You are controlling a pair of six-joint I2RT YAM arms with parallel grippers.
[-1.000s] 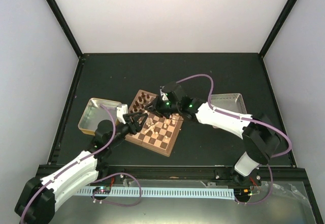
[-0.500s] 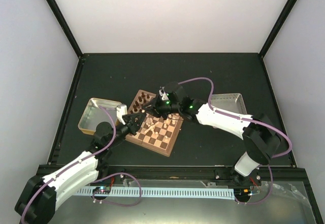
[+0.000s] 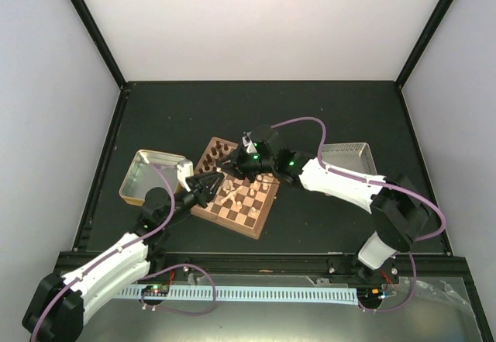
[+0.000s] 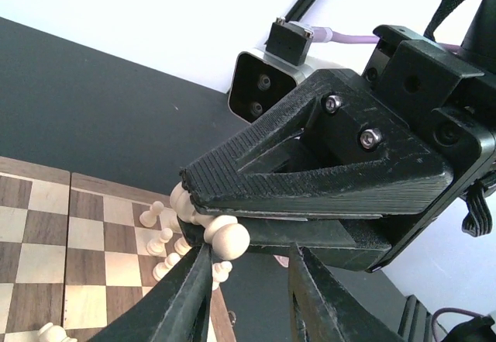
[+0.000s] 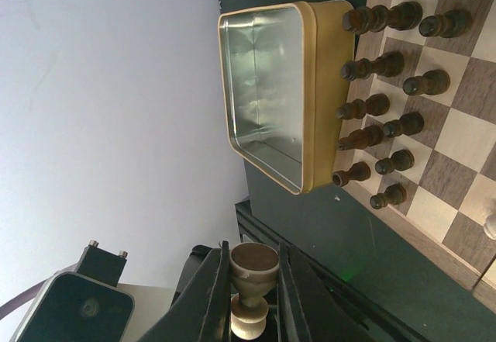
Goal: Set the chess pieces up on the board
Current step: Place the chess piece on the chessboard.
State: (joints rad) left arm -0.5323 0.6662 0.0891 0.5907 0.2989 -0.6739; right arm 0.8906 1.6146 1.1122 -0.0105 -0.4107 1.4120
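The board [image 3: 249, 216] lies mid-table with dark chessmen at its far-left edge and cream chess pieces [image 3: 246, 192] on it. My right gripper [image 3: 232, 169] is shut on a cream chess piece [image 5: 253, 280], held on its side above the board's left part. In the left wrist view that piece's round head [image 4: 225, 239] sticks out from the right gripper's black fingers [image 4: 310, 156]. My left gripper [image 4: 248, 284] is open, its fingers on either side just below the head, the left finger close to it. Several cream pieces [image 4: 159, 241] stand on the board [image 4: 39, 241] beyond.
An empty gold tin tray [image 3: 151, 175] sits at the board's left, also in the right wrist view [image 5: 267, 86] beside rows of dark chessmen [image 5: 380, 109]. A pinkish-grey tray [image 3: 349, 156] lies to the right, partly under the right arm.
My right gripper has shifted a little left with the cream piece, closer to the left gripper. The left gripper has edged slightly back and left.
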